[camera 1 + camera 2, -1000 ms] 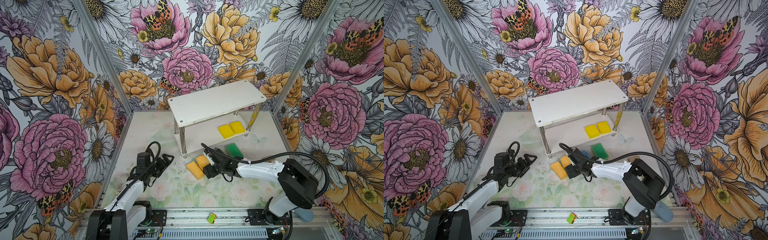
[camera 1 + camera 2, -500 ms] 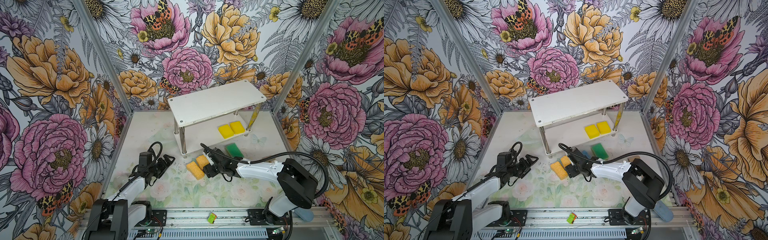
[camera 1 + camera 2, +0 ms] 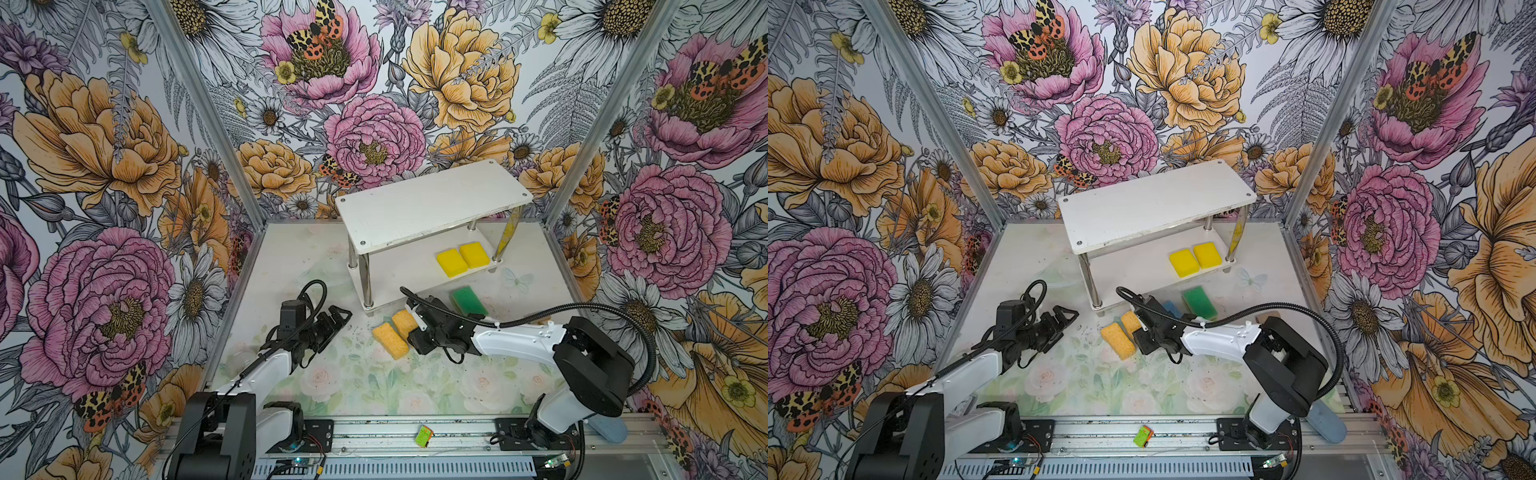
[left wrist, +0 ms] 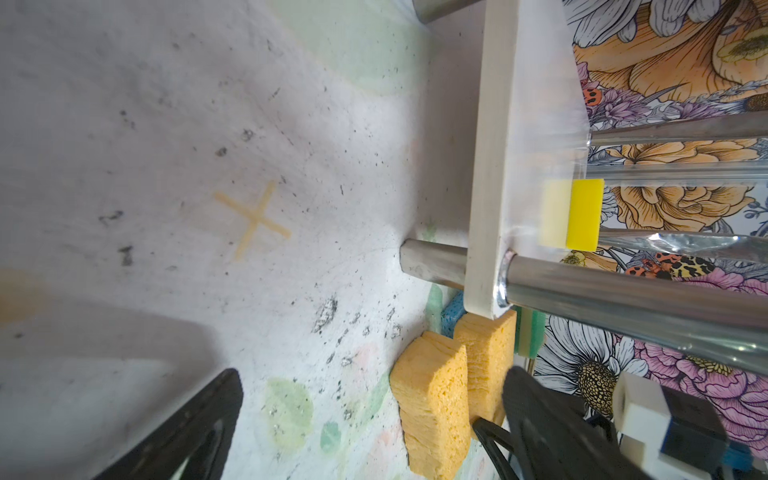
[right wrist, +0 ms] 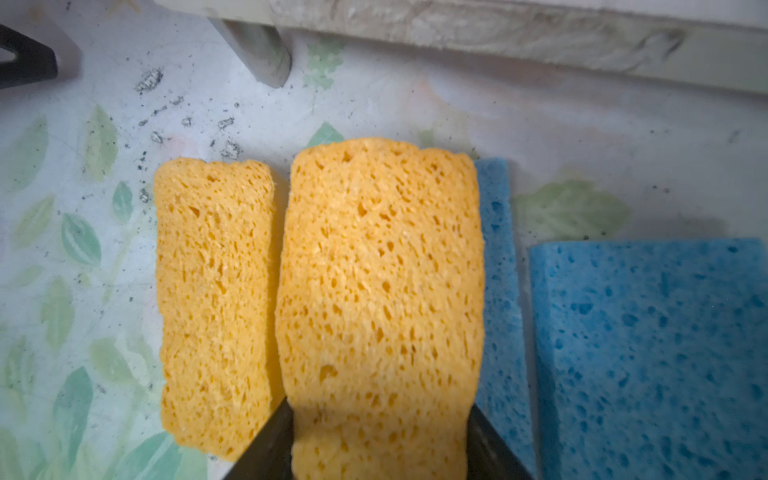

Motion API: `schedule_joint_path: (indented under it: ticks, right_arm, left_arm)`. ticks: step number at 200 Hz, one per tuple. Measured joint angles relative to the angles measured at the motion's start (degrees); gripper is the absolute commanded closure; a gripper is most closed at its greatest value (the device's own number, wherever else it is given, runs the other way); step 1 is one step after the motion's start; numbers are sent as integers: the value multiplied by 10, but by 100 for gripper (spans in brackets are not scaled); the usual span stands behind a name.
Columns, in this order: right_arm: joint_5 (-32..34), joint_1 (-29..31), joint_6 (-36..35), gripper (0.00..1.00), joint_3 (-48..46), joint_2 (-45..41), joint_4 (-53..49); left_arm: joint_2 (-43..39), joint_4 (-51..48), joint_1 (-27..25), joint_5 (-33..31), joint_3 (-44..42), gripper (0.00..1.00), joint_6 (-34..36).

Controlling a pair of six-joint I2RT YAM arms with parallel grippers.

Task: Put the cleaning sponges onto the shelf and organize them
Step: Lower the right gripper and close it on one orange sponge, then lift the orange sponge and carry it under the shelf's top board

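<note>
The step in hand looks like the pick-up of one porous orange-yellow rectangular sponge (image 5: 380, 270). It lies on the floral-printed worktop (image 3: 365, 386), just in front of a corner leg of the two-tier shelf of white boards on chrome legs (image 3: 432, 208). The right end effector (image 5: 379, 409) has a dark finger against each long side of this sponge. The sponge narrows a little between them, so I judge it pinched at a middling width; whether it has left the worktop cannot be told. Its twin orange-yellow sponge (image 5: 214, 299) lies right alongside, slightly farther from the shelf. Two thin light blue sponges (image 5: 648, 353) lie on the other side of it, along the shelf's front edge, and a green-topped sponge (image 3: 468, 300) rests farther along that edge. Two bright yellow sponges (image 3: 463, 259) sit side by side on the shelf's lower board, toward the end away from the gripped sponge. The left end effector (image 3: 337, 319) is spread wide and empty, low over the worktop near the same corner leg and apart from every sponge. The next move calls for lifting the sponge straight up so the twin is not dragged. It then needs a low carry between the two boards, so the sponge can be set squarely beside the yellow pair.
</note>
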Motion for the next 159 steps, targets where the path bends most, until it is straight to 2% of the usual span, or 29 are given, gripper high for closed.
schedule_joint_path:
  ticks: [43, 80, 127, 159]
  right_arm:
    - [-4, -2, -1, 58, -2, -46, 0]
    - [-18, -27, -6, 59, -23, -107, 0]
    - [-51, -125, -40, 59, -37, -193, -10]
    - [-70, -186, -73, 59, -26, -207, -26]
  left_arm:
    - [10, 2, -2, -2, 1, 1, 0]
    - [14, 6, -7, -4, 6, 1, 0]
    - [19, 10, -8, -4, 9, 1, 0]
    - [28, 10, -10, -4, 12, 1, 0]
